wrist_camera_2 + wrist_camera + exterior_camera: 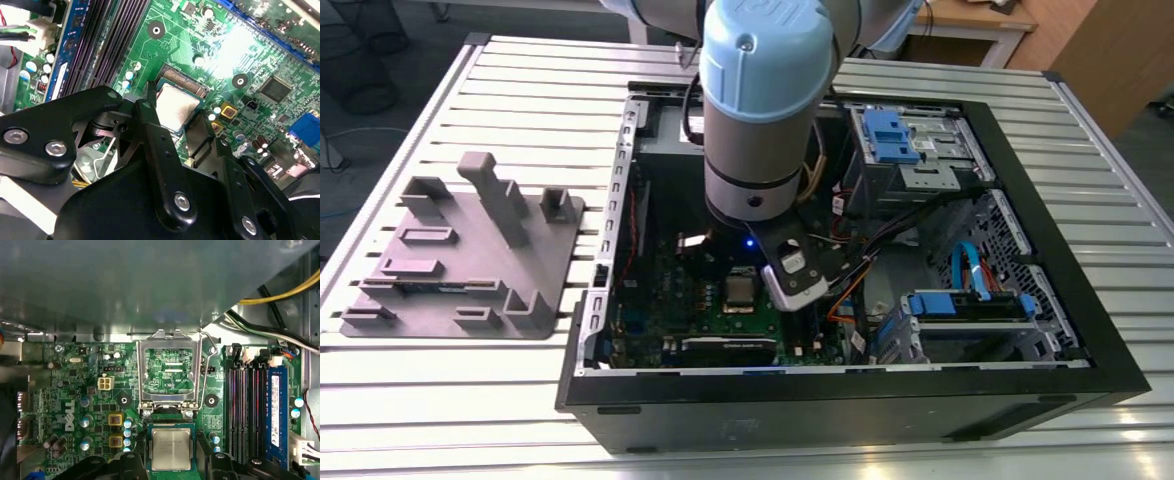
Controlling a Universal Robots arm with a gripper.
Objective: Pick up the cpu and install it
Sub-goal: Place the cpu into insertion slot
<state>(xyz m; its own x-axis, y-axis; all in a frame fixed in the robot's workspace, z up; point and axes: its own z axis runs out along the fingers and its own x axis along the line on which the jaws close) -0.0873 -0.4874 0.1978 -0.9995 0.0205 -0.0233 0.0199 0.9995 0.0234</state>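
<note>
In the exterior view, an open computer case (854, 410) is seen lying on a slatted bench (454, 400), with a grey tray (467, 250) set apart from it at the exterior view's left. The arm (754, 120) is reached down into the case over the motherboard (707, 320), and the cpu (739, 291) is made out as a small silvery square just below the wrist. In the second wrist view, the pincer (176, 106) is shown with its fingers (150, 130) set against two opposite edges of the cpu, and it is judged to be clamped on it. The cpu is held flat over the socket (182, 82), where a strip of gold contacts is left uncovered along the far edge, so it is taken to be not yet fully seated, though this cannot be told for certain. In the first wrist view, the cpu is found directly near the hinge of the socket frame (170, 336), which is swung up and open, with its wire lever (202, 370) released beside the memory slots (247, 405) to the right. The pick-up is thus judged done and the cpu brought to its place. The seating is unconfirmed and the frame is not yet closed.
</note>
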